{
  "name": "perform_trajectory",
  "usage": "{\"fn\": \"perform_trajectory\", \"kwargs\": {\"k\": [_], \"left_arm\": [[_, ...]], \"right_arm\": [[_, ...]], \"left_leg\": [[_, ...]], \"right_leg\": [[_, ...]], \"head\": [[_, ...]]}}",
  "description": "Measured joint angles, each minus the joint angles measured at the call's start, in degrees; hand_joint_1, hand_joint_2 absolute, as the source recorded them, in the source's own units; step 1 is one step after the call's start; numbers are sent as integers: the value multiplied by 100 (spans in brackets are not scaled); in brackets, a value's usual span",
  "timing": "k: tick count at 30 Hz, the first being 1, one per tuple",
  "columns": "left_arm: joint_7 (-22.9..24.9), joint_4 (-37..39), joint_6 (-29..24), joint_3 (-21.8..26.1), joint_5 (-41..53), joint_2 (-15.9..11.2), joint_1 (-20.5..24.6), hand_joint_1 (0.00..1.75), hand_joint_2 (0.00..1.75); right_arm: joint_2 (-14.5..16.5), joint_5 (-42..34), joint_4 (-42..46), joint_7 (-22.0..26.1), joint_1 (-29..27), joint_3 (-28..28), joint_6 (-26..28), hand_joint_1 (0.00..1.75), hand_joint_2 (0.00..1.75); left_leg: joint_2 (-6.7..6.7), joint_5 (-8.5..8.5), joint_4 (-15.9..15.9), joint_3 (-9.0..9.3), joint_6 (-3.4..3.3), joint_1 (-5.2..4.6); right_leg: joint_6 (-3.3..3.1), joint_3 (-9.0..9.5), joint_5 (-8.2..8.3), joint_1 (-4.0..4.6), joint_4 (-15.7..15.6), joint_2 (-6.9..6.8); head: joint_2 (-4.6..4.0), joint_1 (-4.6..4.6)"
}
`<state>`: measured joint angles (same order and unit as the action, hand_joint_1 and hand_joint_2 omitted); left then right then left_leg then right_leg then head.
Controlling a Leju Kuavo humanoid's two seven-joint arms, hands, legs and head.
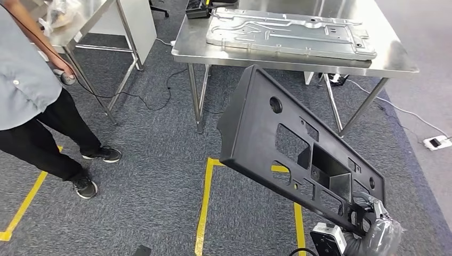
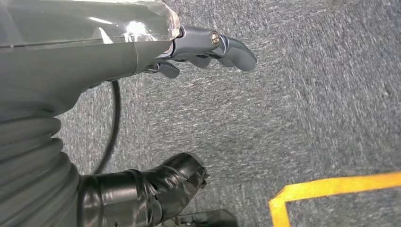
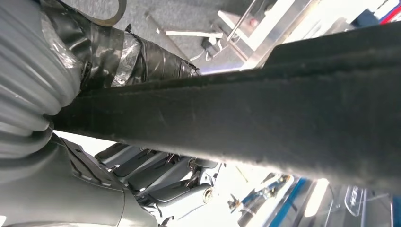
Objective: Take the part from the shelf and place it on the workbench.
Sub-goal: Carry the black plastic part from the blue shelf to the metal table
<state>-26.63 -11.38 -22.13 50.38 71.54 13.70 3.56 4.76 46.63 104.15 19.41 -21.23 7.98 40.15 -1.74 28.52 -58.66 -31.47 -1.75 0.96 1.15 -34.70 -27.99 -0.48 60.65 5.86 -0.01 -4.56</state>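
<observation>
A large black plastic panel (image 1: 290, 144) with several cut-outs hangs tilted in the air in front of the steel workbench (image 1: 394, 58). My right hand (image 1: 370, 216) grips its lower right end, at the bottom right of the head view. In the right wrist view the panel's edge (image 3: 265, 118) crosses the picture, with my thumb on one side and my fingers (image 3: 175, 177) on the other. My left hand (image 2: 208, 49) hangs over the grey carpet, fingers loosely apart and holding nothing.
A big embossed metal sheet (image 1: 288, 32) covers much of the workbench top. A person (image 1: 32, 101) stands at the left beside a second steel table (image 1: 96, 21). Yellow tape lines (image 1: 205, 202) mark the carpet. A white power strip (image 1: 438, 142) lies at the right.
</observation>
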Motion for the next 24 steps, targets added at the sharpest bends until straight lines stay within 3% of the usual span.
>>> {"fn": "perform_trajectory", "kwargs": {"k": [2,3,5,6,7,8,10,13,15,17,19,20,21,22,24], "left_arm": [[-11,0,5,3,-1,3,-7,0,175],[-14,1,8,3,0,4,-16,0,175],[-14,1,15,4,0,3,-29,0,175],[-14,1,20,4,0,3,-27,0,175],[-15,1,26,4,0,4,-21,0,175],[-21,1,36,4,-1,5,-13,0,175],[-47,1,69,4,-4,8,-2,0,175],[-121,1,185,6,-10,9,1,0,175],[-187,1,298,7,-8,7,6,0,175],[-247,1,402,8,-7,-1,8,0,175],[-291,1,456,10,-6,-13,-4,0,175],[-305,1,466,11,-4,-20,-16,0,175],[-315,1,471,11,-2,-25,-26,0,175],[-320,1,474,11,0,-29,-32,0,175],[-327,1,486,11,2,-42,-33,0,175]], "right_arm": [[-15,1,-1,-2,21,1,1,175,175],[-21,5,-2,-4,32,2,0,175,175],[-32,18,-15,-21,33,2,-1,175,175],[-45,20,-25,-45,31,4,-2,175,175],[-62,11,-36,-76,32,11,-2,175,175],[-84,-6,-43,-108,34,22,-2,175,175],[-120,-44,-55,-156,50,55,-2,175,175],[-140,70,-63,-195,68,101,-2,175,175],[-147,266,-67,-193,72,119,-2,175,175],[-148,402,-80,-186,97,145,-2,175,175],[-150,431,-102,-183,125,181,-2,175,175],[-150,422,-115,-180,130,200,-2,175,175],[-151,407,-125,-174,132,212,-2,175,175],[-151,383,-132,-163,133,220,-2,175,175],[-151,321,-138,-127,140,226,-2,175,175]], "left_leg": [[143,-16,48,25,-47,14],[206,-9,51,28,-55,12],[316,15,47,33,-44,10],[354,28,46,43,-32,11],[386,43,46,62,-20,12],[410,59,47,86,-4,12],[434,90,46,122,38,-6],[448,101,78,149,132,-18],[410,174,20,147,192,-5],[312,452,-452,-57,219,7],[246,771,-1237,-461,229,6],[235,815,-1504,-621,231,6],[232,740,-1571,-693,226,6],[230,551,-1402,-655,212,5],[211,84,-665,-377,161,-5]], "right_leg": [[66,-245,-282,-3,497,-358],[100,-435,-456,-17,863,-470],[148,-705,-606,-53,1374,-543],[158,-690,-522,-67,1339,-557],[156,-553,-348,-77,1081,-573],[139,-334,-145,-80,671,-600],[81,23,80,-44,6,-657],[-16,94,77,6,-170,-659],[-87,141,95,-21,-242,-639],[-156,198,112,-46,-307,-622],[-200,217,97,-22,-311,-597],[-213,230,84,-10,-309,-576],[-221,250,69,1,-306,-550],[-220,276,50,9,-301,-525],[-199,328,-2,26,-273,-485]], "head": [[-1,-12],[-1,-17],[-1,-16],[-1,-16],[-1,-16],[0,-17],[1,-17],[-1,-14],[0,-14],[1,-8],[1,-3],[1,-3],[1,-4],[0,-3],[-1,-5]]}}
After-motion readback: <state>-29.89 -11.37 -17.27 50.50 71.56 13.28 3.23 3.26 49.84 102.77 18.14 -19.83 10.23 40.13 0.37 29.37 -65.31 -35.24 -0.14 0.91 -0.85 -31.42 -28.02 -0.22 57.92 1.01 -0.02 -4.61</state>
